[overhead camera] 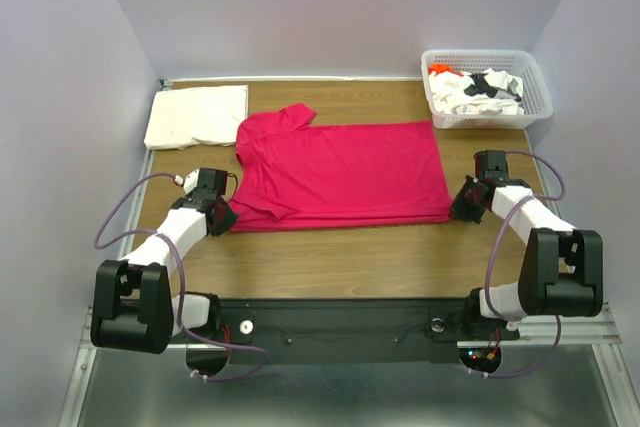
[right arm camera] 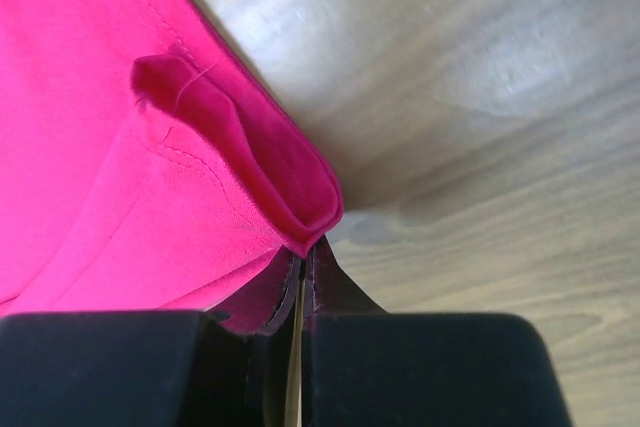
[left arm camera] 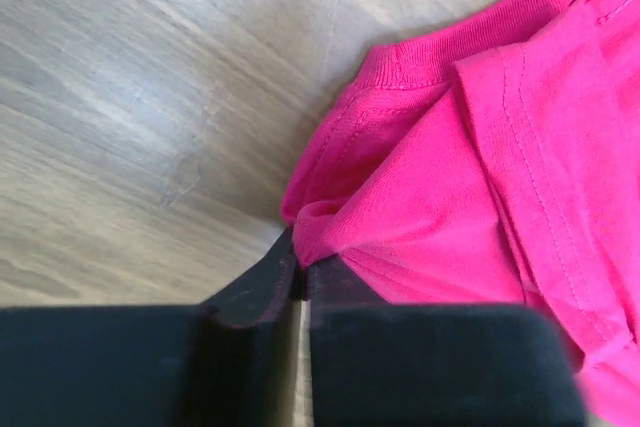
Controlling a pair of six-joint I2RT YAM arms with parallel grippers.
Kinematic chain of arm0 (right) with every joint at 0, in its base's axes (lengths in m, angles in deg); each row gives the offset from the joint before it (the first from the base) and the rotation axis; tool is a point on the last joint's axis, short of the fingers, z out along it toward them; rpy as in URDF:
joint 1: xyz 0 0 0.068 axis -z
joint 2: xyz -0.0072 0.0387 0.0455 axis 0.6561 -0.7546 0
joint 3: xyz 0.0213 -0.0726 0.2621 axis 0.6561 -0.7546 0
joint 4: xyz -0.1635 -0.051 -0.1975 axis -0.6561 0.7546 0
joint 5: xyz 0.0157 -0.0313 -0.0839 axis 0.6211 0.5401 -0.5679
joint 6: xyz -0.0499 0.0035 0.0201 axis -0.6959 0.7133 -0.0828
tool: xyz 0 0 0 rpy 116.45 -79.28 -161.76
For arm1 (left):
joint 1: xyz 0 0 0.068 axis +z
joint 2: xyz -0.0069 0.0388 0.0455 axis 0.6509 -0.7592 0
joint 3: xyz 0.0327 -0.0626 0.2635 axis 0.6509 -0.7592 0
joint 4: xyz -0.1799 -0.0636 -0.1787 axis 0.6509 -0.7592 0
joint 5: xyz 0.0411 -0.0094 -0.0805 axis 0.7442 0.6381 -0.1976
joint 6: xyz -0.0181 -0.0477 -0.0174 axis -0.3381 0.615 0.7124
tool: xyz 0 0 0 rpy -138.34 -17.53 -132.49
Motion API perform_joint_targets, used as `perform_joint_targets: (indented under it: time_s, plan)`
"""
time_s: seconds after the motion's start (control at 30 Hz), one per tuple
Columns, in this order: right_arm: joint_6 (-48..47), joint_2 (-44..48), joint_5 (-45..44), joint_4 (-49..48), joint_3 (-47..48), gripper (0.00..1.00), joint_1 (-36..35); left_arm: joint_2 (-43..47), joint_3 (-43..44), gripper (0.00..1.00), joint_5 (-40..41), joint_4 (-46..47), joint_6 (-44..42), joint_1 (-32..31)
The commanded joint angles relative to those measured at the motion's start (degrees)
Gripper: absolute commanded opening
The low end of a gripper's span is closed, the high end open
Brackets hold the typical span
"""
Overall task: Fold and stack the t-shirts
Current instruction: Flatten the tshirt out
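Observation:
The magenta-red t-shirt [overhead camera: 340, 172] lies spread flat across the middle of the wooden table, collar to the left, one sleeve at the top left. My left gripper [overhead camera: 226, 213] is shut on its near left corner, pinching pink cloth [left arm camera: 330, 232] between the black fingers [left arm camera: 262, 282]. My right gripper [overhead camera: 462, 205] is shut on the near right hem corner, a folded pink edge [right arm camera: 300, 197] held at the fingertips [right arm camera: 335, 282]. A folded cream-white t-shirt [overhead camera: 198, 115] lies at the back left. White, black-printed and orange shirts [overhead camera: 478, 87] lie crumpled in the basket.
The white lattice basket [overhead camera: 540, 92] stands at the back right corner. Bare wood table [overhead camera: 340, 257] lies between the shirt and the arm bases. Grey walls close the left, back and right sides.

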Motion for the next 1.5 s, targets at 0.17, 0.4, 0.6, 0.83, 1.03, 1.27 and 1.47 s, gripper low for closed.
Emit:
perform_joint_targets:
  time_s: [0.17, 0.4, 0.6, 0.83, 1.03, 1.27, 1.47]
  plan:
    - [-4.02, 2.91, -2.87, 5.6, 2.19, 0.28, 0.87, 5.12, 5.13, 0.82, 2.06, -4.76, -5.03, 0.72]
    - [-8.5, 6.6, 1.53, 8.15, 10.43, 0.38, -2.11, 11.99, 10.66, 0.92, 2.33, -6.7, -7.67, -0.77]
    - [-14.04, 3.18, 5.91, 5.62, 16.95, 0.38, -16.42, 10.59, 10.24, 0.89, 0.14, -5.48, -5.65, -3.15]
    - [-18.16, -9.9, 10.05, -6.78, 25.11, 0.39, -38.22, 8.92, 6.46, 0.81, 0.57, -2.4, -4.85, -3.76]
    - [-25.46, -24.32, 9.53, -7.14, 40.3, 0.44, -51.33, 8.03, 3.47, 0.8, -0.04, 0.76, -3.89, -3.76]
    - [-28.72, -37.86, 6.89, -7.05, 52.45, 0.53, -57.93, 8.74, 1.36, 0.81, 0.4, 2.26, -4.15, -3.76]
    - [-29.25, -43.23, 3.74, -7.05, 56.77, 0.58, -59.95, 9.44, 0.65, 0.81, 0.31, 2.44, -4.24, -3.76]
